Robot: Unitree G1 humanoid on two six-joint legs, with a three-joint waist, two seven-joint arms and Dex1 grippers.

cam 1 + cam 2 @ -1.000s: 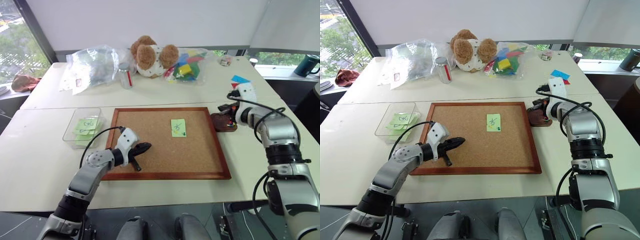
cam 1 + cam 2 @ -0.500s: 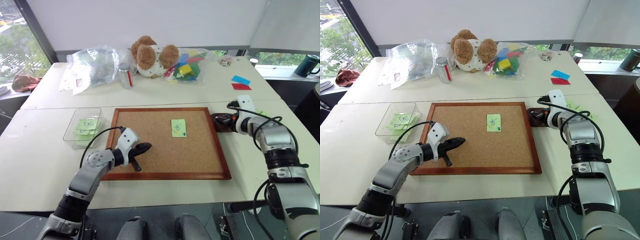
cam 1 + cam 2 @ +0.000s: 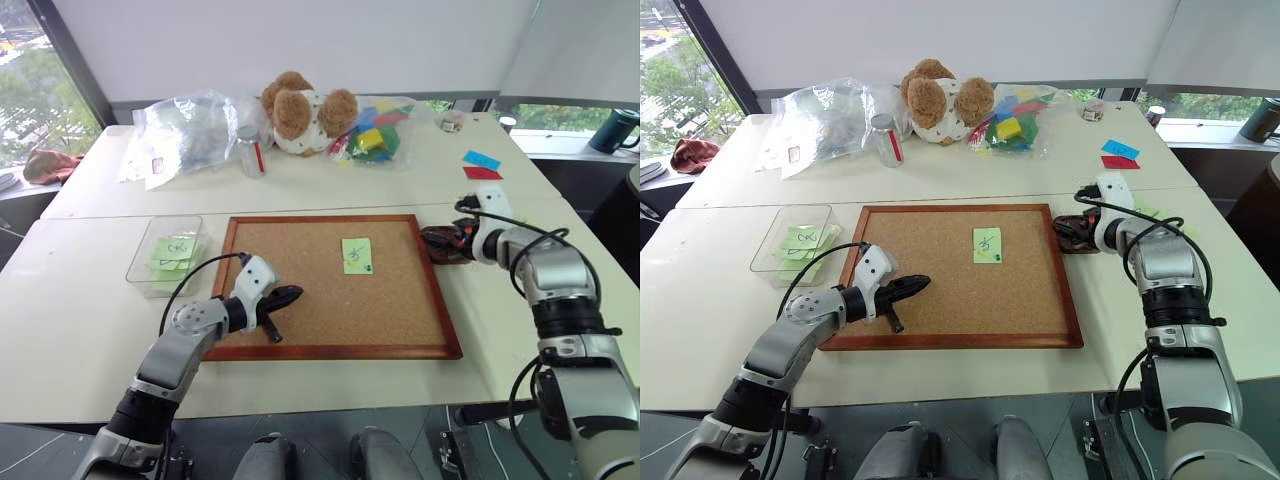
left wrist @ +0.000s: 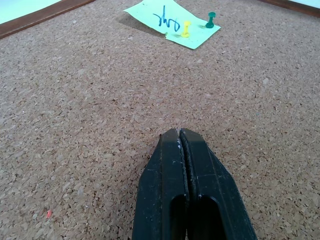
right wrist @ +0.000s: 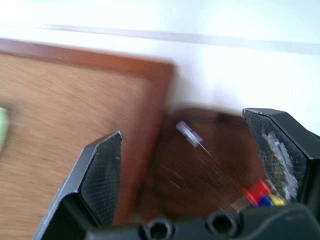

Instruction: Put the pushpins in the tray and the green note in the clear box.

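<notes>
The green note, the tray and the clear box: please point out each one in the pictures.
green note (image 3: 356,254), left eye view, middle of the paper on the corkboard.
tray (image 3: 445,256), left eye view, its near rim.
clear box (image 3: 143,249), left eye view, its left wall.

Bright daylight, blurred right wrist view

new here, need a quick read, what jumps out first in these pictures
A wood-framed corkboard lies mid-table with one green note pinned on it by a yellow pushpin and a green pushpin. Behind it a brown teddy bear sits between crinkly clear bags.
</notes>
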